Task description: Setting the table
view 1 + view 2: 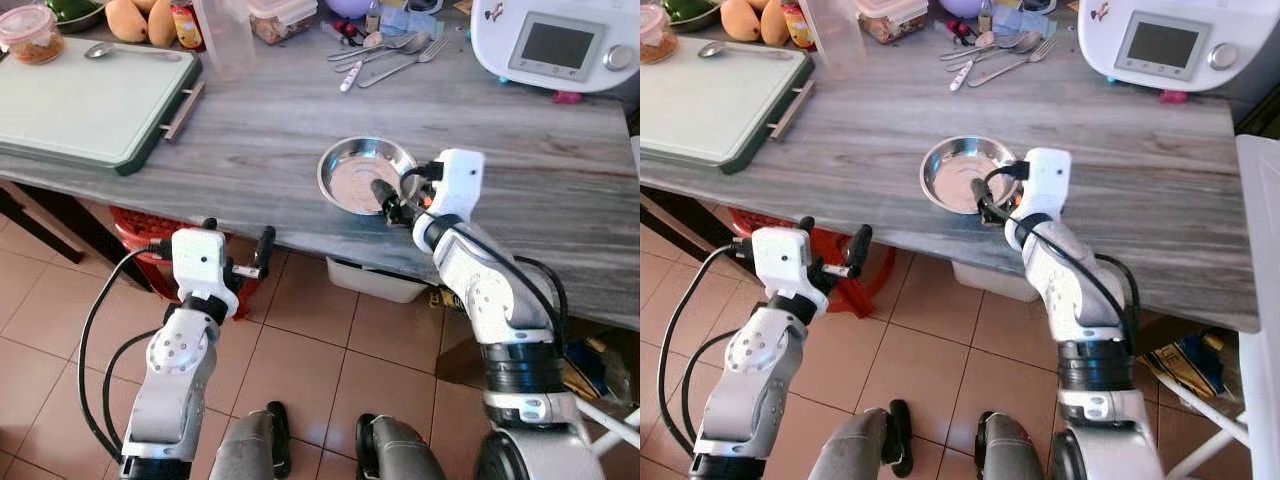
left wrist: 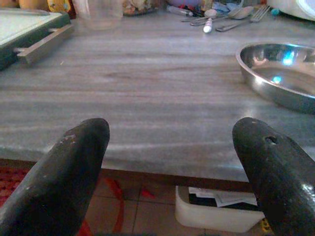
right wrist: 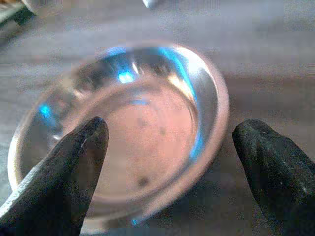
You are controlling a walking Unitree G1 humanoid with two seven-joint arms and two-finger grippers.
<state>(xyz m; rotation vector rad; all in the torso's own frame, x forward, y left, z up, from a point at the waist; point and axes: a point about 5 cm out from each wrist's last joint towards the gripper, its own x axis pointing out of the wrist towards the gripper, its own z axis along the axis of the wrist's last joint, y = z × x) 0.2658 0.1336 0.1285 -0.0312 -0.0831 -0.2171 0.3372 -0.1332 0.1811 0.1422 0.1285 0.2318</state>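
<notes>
The right gripper has its jaws spread wide at the near rim of a shallow round stainless-steel bowl, one black finger over the bowl's inside and the other outside its rim. The right wrist view is blurred, so whether a finger touches the metal is hard to tell. The bowl sits upright on the grey wood-grain tabletop, close to the near edge.

The left gripper hangs just in front of the tabletop's edge over the tiled floor, jaws spread and holding nothing, pointing toward the bowl's side.

Farther back on the tabletop, a loose group of metal spoons and forks lies beyond the bowl. At the back right stands a white kitchen appliance with a grey screen. On the left lies a pale green cutting board with a dark rim carrying a single metal spoon. A white plastic bin sits on the floor beneath the tabletop.
</notes>
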